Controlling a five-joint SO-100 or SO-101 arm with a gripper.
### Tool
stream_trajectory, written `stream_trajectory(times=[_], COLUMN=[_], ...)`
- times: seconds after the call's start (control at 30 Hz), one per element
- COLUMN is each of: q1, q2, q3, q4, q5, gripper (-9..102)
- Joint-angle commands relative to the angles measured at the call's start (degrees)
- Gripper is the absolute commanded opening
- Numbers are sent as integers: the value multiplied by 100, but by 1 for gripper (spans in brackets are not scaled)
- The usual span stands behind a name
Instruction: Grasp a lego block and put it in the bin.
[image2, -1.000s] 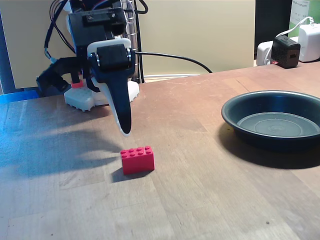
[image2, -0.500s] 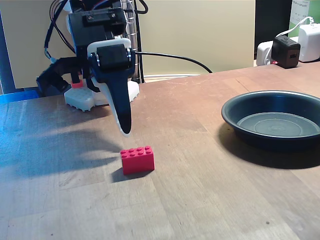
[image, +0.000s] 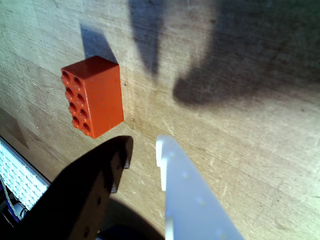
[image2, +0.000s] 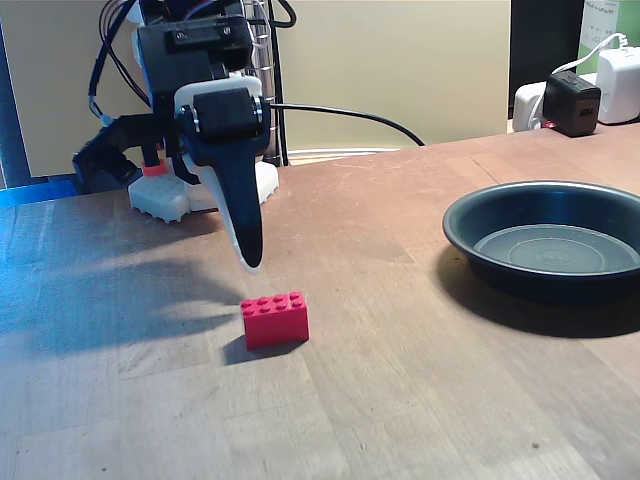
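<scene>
The lego block (image2: 275, 318) is a small bright red brick lying on the wooden table, left of centre in the fixed view. My gripper (image2: 250, 262) hangs just above and behind it, tips pointing down and not touching it. Seen from the wrist, the block (image: 92, 96) lies up and left of the gripper (image: 143, 145), whose black and white fingers stand a little apart with only bare wood between them. The bin (image2: 480, 255), a shallow round dark pan, sits at the right with nothing in it.
The arm's white base (image2: 160, 197) stands at the back left, with a black cable (image2: 350, 113) running right from it. Black (image2: 572, 103) and white (image2: 618, 85) chargers sit at the back right corner. A white gridded object (image: 17, 175) shows at the wrist view's lower left.
</scene>
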Motion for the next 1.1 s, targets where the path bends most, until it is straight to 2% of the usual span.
stream_trajectory(times=[0.0, 0.2, 0.87, 1.07], q1=[35, 44, 53, 35], q2=[53, -9, -70, -1099], q3=[246, 88, -1881, -2619], q4=[-70, -70, 1336, 1318], q5=[18, 0, -35, -35], gripper=[0, 0, 0, 0])
